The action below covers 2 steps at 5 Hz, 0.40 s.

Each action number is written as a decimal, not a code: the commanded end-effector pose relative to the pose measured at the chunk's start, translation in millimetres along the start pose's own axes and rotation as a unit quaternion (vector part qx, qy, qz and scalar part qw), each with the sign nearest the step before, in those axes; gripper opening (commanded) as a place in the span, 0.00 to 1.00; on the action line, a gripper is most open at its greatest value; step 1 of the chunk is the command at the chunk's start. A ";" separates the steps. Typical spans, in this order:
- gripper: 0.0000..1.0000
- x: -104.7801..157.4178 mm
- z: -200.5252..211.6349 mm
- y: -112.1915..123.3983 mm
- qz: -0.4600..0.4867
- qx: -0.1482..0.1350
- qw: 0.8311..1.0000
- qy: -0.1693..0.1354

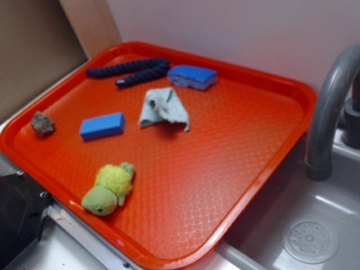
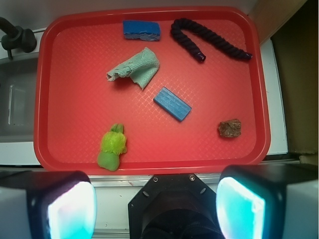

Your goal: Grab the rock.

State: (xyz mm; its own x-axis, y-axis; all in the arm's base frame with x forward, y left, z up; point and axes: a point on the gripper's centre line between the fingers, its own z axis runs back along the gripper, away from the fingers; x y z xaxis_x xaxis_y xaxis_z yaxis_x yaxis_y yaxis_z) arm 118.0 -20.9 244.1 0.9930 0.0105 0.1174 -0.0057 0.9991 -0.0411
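Observation:
The rock is a small lumpy brown-grey stone lying near the left edge of the red tray. In the wrist view the rock sits toward the tray's lower right corner. My gripper hangs high above the near side of the tray, over the robot's black base, far from the rock. Its two pads stand wide apart with nothing between them, so it is open. The gripper does not show in the exterior view.
On the tray lie a blue block, a green-yellow plush turtle, a crumpled pale cloth, a blue sponge and a dark rope. A grey faucet and sink lie at the right.

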 end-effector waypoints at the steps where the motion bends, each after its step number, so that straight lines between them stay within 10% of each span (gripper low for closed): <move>1: 1.00 0.0 0.0 0.0 0.000 0.000 1.000 0.000; 2: 1.00 17.9 2.2 -1.8 0.126 -0.014 0.992 -0.026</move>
State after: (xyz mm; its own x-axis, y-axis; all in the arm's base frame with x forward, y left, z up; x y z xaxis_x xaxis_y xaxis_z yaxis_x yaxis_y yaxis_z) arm 131.6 -24.3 239.3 0.9623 0.2445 0.1193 -0.2344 0.9677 -0.0928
